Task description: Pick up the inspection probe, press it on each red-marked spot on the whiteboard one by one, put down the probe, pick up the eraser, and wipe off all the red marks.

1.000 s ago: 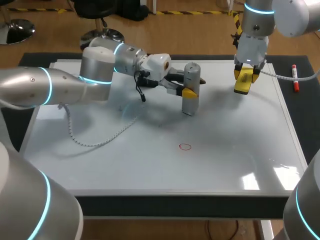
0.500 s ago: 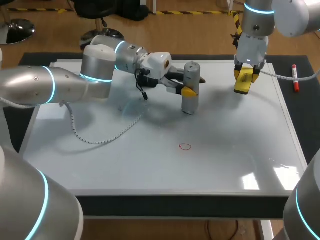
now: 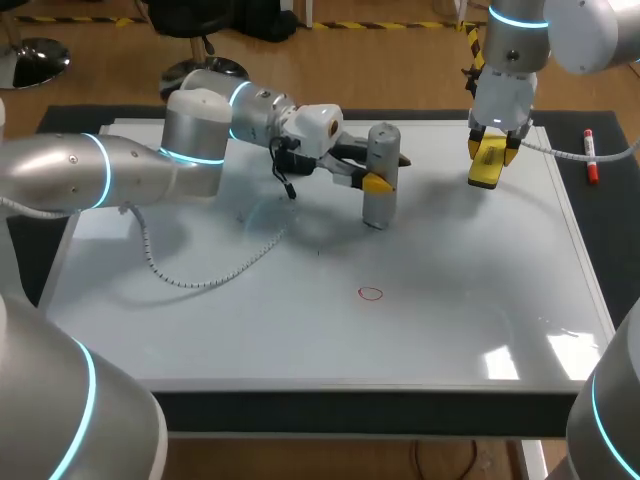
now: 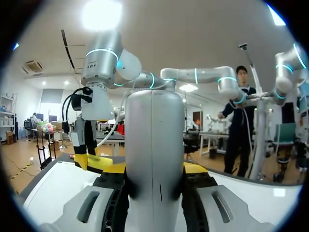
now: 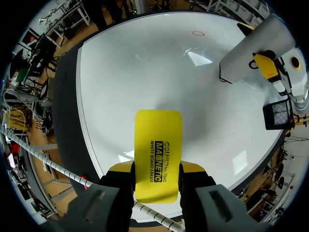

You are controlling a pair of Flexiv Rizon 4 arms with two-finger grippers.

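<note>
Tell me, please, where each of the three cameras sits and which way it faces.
Head view: above and behind the robot, looking down on the whiteboard; both arms enter, left tool holding the probe, right tool the eraser.
Left wrist view: on that wrist, facing level across the whiteboard; own tool clamps the probe, right arm beyond.
Right wrist view: on that wrist, facing down at the whiteboard; own tool holds the eraser.
Shared: head and right wrist views both show the red mark.

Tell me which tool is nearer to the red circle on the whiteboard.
Left. The left tool, shut on the probe, is straight beyond the red circle. The right tool, holding the eraser, hangs farther off, beyond it and well to the right.
</note>
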